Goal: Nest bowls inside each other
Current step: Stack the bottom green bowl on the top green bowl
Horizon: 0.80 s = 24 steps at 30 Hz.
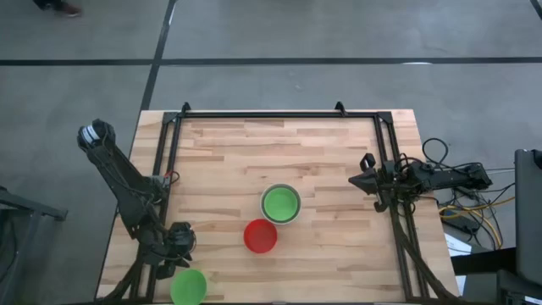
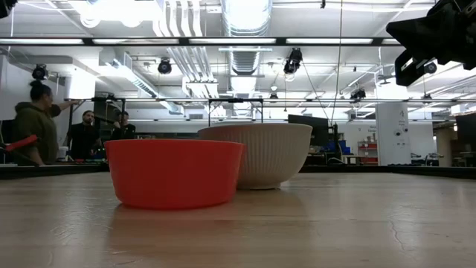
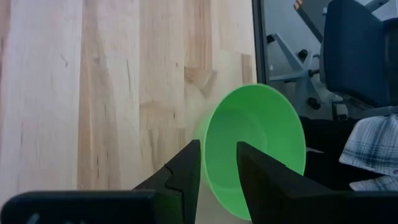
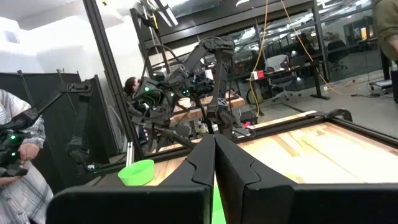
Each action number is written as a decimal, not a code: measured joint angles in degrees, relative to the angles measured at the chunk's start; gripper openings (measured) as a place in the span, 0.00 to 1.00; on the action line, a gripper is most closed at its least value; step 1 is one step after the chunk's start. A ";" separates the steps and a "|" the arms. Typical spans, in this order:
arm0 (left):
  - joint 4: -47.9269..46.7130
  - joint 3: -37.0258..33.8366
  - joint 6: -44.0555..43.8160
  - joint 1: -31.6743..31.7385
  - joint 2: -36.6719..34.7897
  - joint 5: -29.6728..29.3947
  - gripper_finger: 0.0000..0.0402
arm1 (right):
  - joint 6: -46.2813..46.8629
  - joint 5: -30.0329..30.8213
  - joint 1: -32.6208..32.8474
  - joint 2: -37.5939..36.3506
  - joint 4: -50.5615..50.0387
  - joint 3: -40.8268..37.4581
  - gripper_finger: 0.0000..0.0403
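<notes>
Left gripper part open at green bowl rim, lower left of high view, not yet lifted for nesting. Grey-white bowl with green inside, red bowl centre. Right gripper shut, empty, parked right.

There are four bowls in sight. Two of them are green: one green bowl is at the near left corner of the worktop, and a second green bowl sits inside the one pale grey-white bowl. There is one red bowl. It cannot be told whether more bowls are hidden under the nested green one. The robot has two arms, so two pincers: the left pincer and the right pincer. In the room behind, three persons are seen in the low view.
</notes>
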 joint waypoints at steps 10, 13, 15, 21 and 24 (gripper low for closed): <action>4.49 -0.39 -3.13 -1.72 3.91 0.09 0.27 | 0.00 0.00 -0.01 0.00 0.00 0.00 0.02; 5.78 -0.39 -4.48 -2.08 5.25 -0.01 0.27 | 0.00 0.00 -0.02 0.00 -0.01 0.00 0.02; 6.29 -0.39 -4.74 -2.25 6.13 0.00 0.27 | 0.00 0.00 0.00 0.00 0.00 0.00 0.02; 7.48 -0.39 -5.90 -2.53 8.42 -0.12 0.27 | 0.00 0.00 -0.02 0.00 -0.02 0.00 0.02; 7.55 -0.40 -6.56 -2.53 9.35 -0.28 0.27 | 0.00 0.00 -0.02 0.00 0.00 0.00 0.02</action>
